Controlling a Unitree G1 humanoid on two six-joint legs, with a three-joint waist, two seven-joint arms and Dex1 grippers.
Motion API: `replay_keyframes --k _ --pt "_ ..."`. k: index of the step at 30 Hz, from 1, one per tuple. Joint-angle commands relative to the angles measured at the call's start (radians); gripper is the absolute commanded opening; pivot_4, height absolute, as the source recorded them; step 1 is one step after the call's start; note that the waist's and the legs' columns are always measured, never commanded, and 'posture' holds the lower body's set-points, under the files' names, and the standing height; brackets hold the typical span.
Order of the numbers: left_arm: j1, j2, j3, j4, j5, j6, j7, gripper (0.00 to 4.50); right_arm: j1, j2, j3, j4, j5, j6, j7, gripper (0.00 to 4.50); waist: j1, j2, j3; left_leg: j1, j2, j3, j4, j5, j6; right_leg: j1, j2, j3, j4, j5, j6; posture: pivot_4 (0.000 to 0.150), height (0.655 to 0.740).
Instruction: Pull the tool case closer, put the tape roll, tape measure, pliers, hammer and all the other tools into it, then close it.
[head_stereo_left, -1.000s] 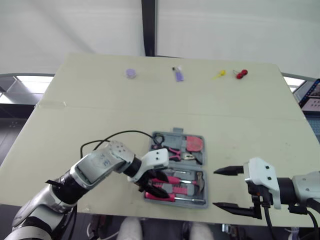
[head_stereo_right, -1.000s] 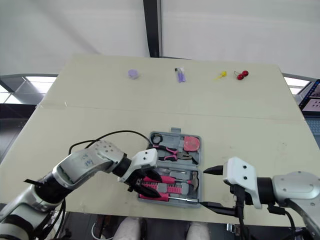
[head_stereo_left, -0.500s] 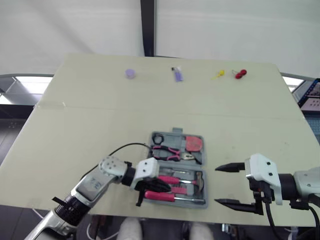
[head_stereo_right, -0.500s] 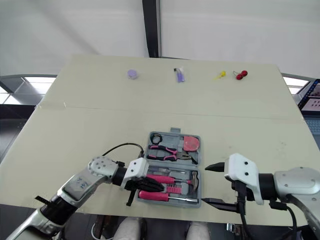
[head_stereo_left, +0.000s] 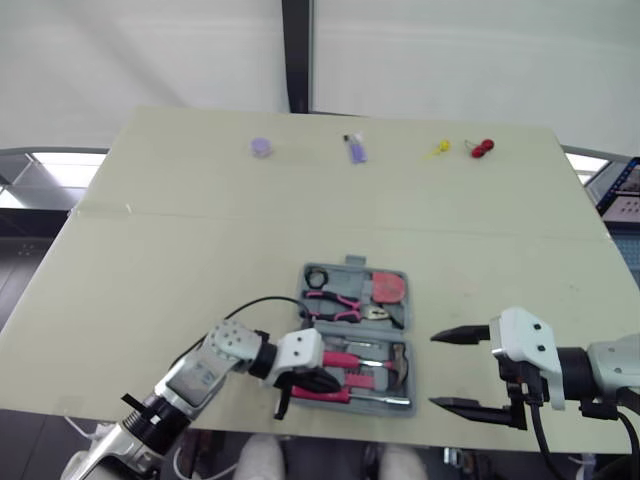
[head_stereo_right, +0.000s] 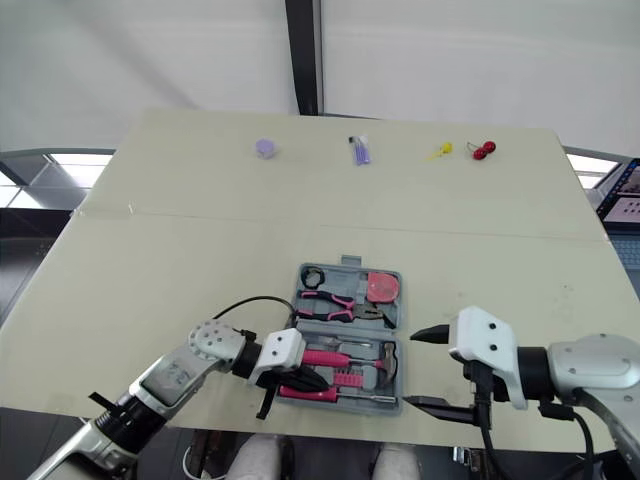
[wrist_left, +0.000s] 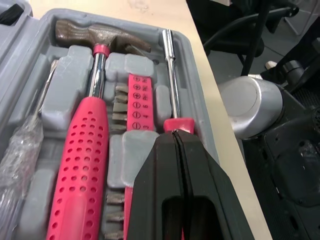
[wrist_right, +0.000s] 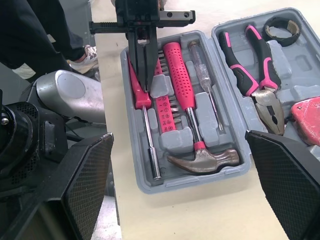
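One tool case (wrist_right: 195, 181), one hammer (wrist_right: 180, 75), one pair of pliers (wrist_right: 261, 97). One tape roll (wrist_right: 279, 39), one tape measure (head_stereo_left: 388, 287), two screwdrivers (wrist_right: 202, 90).

1. Tool case (head_stereo_left: 354, 263): plain grey, inside and out.
2. Hammer (wrist_left: 80, 150): hot-pink handle dotted with rows of small holes, and a dull grey-brown head.
3. Pliers (wrist_right: 247, 60): pink-and-black grips with a steel-grey nose.
4. Tape roll (wrist_right: 270, 25): black.
5. Tape measure (wrist_right: 307, 112): reddish pink.
6. Bit strip (wrist_left: 136, 97): pink, marked with black symbols.
7. Left gripper (wrist_left: 176, 137) and right gripper (head_stereo_left: 432, 372): black fingers, white housings.
8. Table (head_stereo_left: 200, 220): pale cream.
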Motion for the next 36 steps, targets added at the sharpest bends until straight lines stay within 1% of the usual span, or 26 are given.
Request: replay_keyframes --k 1,16,25,28,33,36 --pt "0.008 0.002 -0.010 -0.026 0.013 -0.011 -0.019 0.03 0.005 -0.004 -0.028 -0.011 0.015 0.002 0.007 4.50 0.000 0.000 0.000 0.000 0.000 0.000 0.000 0.000 0.000 0.000 0.000 0.000 0.000 0.000 0.000 0.150 0.7400" --pt "-0.008 0.032 -0.104 0.051 0.184 -0.049 -0.032 0.03 0.012 -0.004 -0.033 -0.009 0.008 -0.002 0.008 4.50 0.001 0.000 -0.004 0.001 0.000 0.000 0.000 0.000 0.000 0.001 0.000 0.000 0.000 0.000 0.000 0.150 0.7400" --pt "-0.007 0.038 -0.148 0.064 0.223 -0.052 -0.043 0.03 0.029 -0.005 -0.047 -0.011 0.007 -0.004 0.010 4.50 0.000 0.000 -0.010 0.005 0.000 0.000 -0.002 0.000 0.000 0.005 0.000 0.000 -0.001 0.000 0.000 0.150 0.7400" --pt "-0.007 0.018 -0.124 0.059 0.191 -0.055 -0.038 0.03 0.033 -0.005 -0.059 -0.009 0.011 -0.001 0.011 4.50 0.000 0.001 -0.010 0.006 0.000 0.000 -0.002 0.000 0.001 0.006 0.000 0.000 -0.001 0.000 0.000 0.150 0.7400" --pt "-0.024 0.002 -0.028 0.023 0.096 -0.001 -0.039 0.03 0.036 0.007 -0.076 0.012 0.023 0.003 0.012 4.50 0.000 0.001 -0.010 0.006 0.000 0.000 -0.002 -0.001 0.001 0.007 0.000 0.000 -0.002 0.000 0.000 0.150 0.7400" --pt "-0.027 0.008 0.060 -0.049 -0.007 0.089 -0.046 0.79 0.030 0.030 -0.077 0.062 0.040 0.005 0.006 4.50 -0.001 0.000 -0.010 0.006 0.000 0.000 -0.002 -0.001 0.001 0.006 0.000 -0.001 -0.002 0.000 0.000 0.150 0.7400"
